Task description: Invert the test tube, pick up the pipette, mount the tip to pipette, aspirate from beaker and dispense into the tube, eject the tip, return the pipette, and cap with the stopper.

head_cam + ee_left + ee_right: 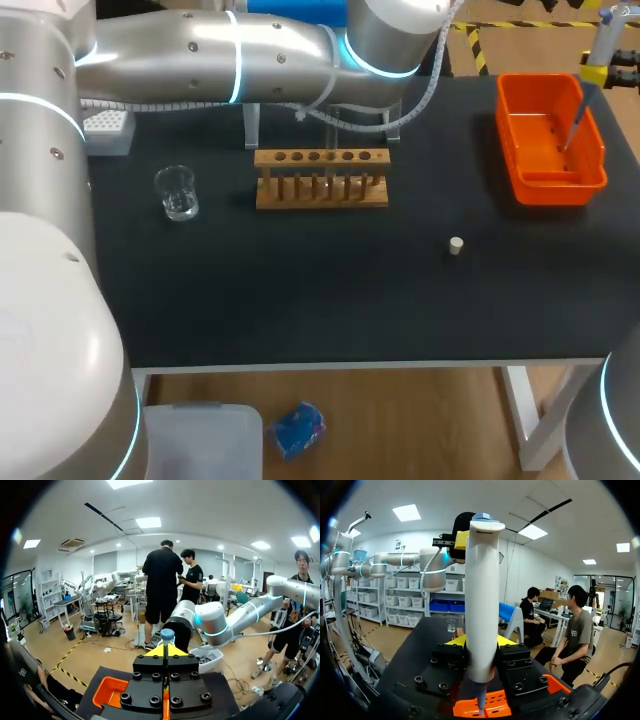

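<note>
My right gripper (481,642) is shut on the white pipette (482,590), holding it upright over the orange bin (520,165) at the table's far right. The pipette (603,40) points its thin tip (574,128) down into the bin. My left gripper (167,651) is shut, and its yellow tips rest right at the pipette's blue top button (167,635); from the right wrist it shows beside the pipette's head (461,539). The wooden tube rack (320,180) stands mid-table. The glass beaker (177,192) is to its left. The small pale stopper (456,245) lies alone nearer the front.
A grey tip box (108,125) sits at the far left. A clear stand (250,125) rises behind the rack. My left arm (230,50) spans the back of the table. The orange bin (495,705) lies under the right gripper.
</note>
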